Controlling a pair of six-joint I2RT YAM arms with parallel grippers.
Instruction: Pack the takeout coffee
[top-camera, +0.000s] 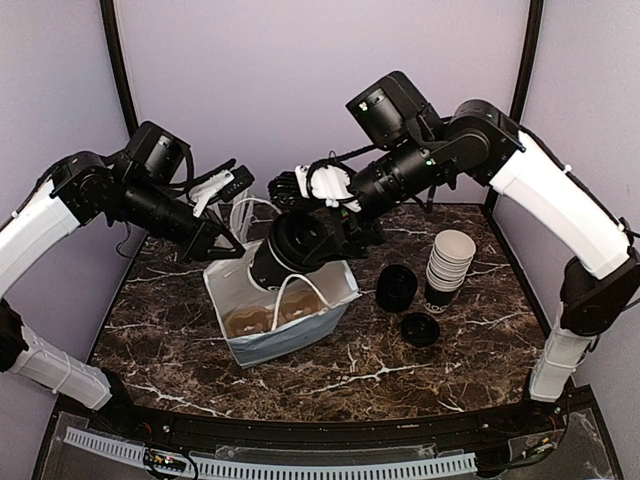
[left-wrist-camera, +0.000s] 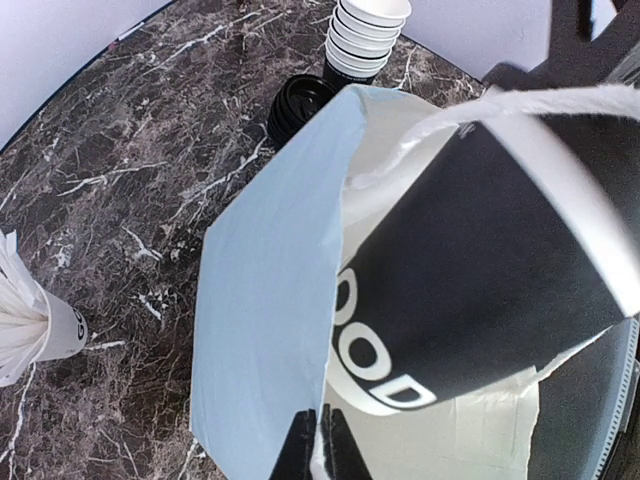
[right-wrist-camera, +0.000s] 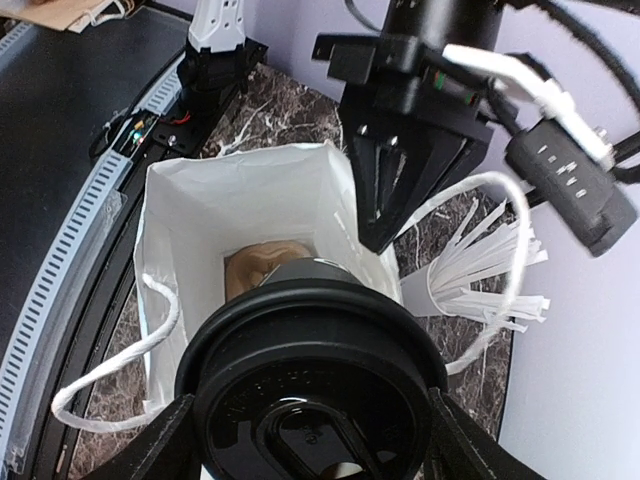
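The right jaws grip the takeout coffee (top-camera: 283, 252), tilted at the mouth of the paper bag (top-camera: 262, 345) whose rim the left jaws pinch closed, so the coffee may snag the string handle (top-camera: 305, 290) and spill.

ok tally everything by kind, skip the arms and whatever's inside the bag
paper bag: 1
lidded coffee cup: 1
stack of lidless cups: 1
loose black lid piles: 2
cup of white sticks: 1
total: 6
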